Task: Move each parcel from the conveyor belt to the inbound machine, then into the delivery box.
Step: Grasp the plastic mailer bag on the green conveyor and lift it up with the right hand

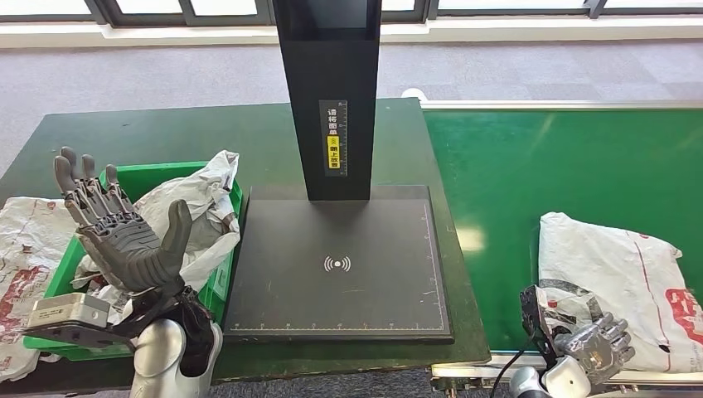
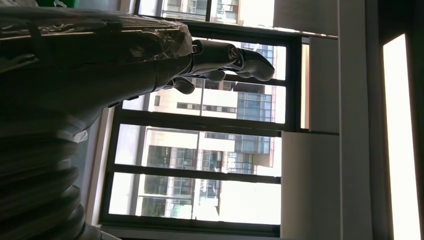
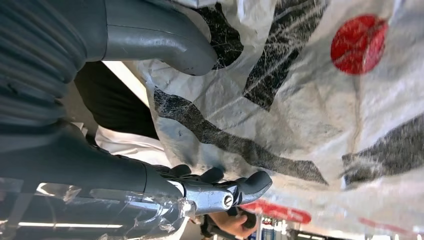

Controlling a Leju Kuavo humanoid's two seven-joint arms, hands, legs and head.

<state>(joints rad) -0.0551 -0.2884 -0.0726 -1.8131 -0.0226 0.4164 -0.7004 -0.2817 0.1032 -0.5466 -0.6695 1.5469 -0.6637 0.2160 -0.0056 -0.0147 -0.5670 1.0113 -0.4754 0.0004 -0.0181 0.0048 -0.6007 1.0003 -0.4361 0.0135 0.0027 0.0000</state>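
A white parcel [image 1: 613,265] with red and black print lies on the green conveyor belt [image 1: 564,157] at the right. My right hand [image 1: 593,344] is at its near left corner. In the right wrist view the thumb [image 3: 160,45] and fingers [image 3: 240,187] stand apart, with the parcel [image 3: 300,100] just beyond them and the fingers touching the bag. My left hand [image 1: 124,240] is raised palm up, fingers spread and holding nothing, over the green delivery box [image 1: 149,170]. A crumpled white parcel [image 1: 207,199] lies in that box. The inbound machine's black plate [image 1: 340,265] is bare.
The machine's black post [image 1: 332,83] rises at the back of the plate. Another white parcel [image 1: 25,240] lies on the dark green table left of the box. Windows and a building [image 2: 210,150] fill the background of the left wrist view.
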